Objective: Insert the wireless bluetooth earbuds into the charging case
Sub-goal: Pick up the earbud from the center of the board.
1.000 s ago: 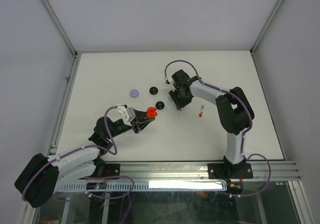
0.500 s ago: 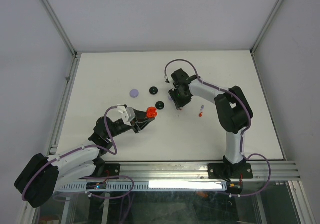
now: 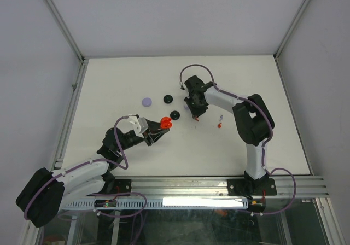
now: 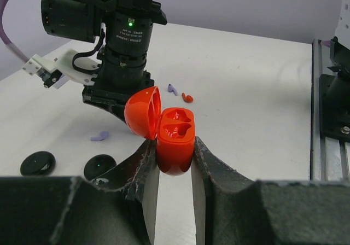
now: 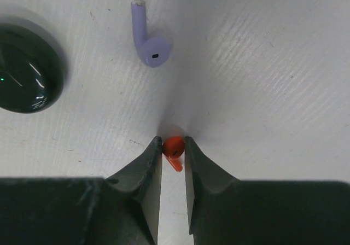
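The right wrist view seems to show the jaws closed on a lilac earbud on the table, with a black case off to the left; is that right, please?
Not quite: the right wrist view shows the right gripper closed on a red earbud; the lilac earbud lies free beyond it. The black case is indeed at left.

Left claw (image 4: 174, 146) clamped, raised; right claw (image 5: 173, 143) pinched, low.

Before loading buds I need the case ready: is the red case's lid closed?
No, the red case gripped between the left fingers has its lid swung open, showing two earbud slots.
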### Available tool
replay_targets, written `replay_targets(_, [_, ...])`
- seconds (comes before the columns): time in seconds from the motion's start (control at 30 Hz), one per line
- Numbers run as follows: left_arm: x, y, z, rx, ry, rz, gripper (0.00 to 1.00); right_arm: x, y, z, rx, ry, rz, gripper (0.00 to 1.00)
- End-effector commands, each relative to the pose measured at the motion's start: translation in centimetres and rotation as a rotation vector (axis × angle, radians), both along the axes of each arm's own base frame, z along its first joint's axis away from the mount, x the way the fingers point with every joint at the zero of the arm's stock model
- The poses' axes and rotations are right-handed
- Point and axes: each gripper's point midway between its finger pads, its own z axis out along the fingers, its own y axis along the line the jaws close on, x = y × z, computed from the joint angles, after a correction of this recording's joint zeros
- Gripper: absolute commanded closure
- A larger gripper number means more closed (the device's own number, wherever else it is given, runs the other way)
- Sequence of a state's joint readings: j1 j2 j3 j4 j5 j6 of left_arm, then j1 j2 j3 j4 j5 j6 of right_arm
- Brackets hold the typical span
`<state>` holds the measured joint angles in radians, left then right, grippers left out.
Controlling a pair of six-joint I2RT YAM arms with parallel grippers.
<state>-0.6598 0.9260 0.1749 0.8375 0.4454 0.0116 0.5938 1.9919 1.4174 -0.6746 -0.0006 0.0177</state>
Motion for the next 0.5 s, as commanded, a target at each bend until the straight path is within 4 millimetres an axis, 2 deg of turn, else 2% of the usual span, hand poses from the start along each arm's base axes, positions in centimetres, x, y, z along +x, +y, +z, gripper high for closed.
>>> replay_targets(0.0, [0.0,-0.1,2.1,-0.048,-0.051,0.000,1.00,-1.4,0.3,-0.9,-0.001,0.049,-0.014,0.81])
replay_targets(0.07, [0.1,0.0,2.1,-0.057,-0.053,0.011,1.00,-1.4,0.9,0.0,0.040,0.036,-0.012,0.84])
replay_targets(0.23, [0.9,0.7,2.3,-0.085,-0.054,0.068,1.00,-0.8,1.9,3.5,0.129,-0.045,-0.016,0.88])
replay_targets(0.47, [1.4,1.5,2.1,-0.130,-0.062,0.127,1.00,-0.6,3.7,10.0,0.324,-0.178,-0.007,0.90])
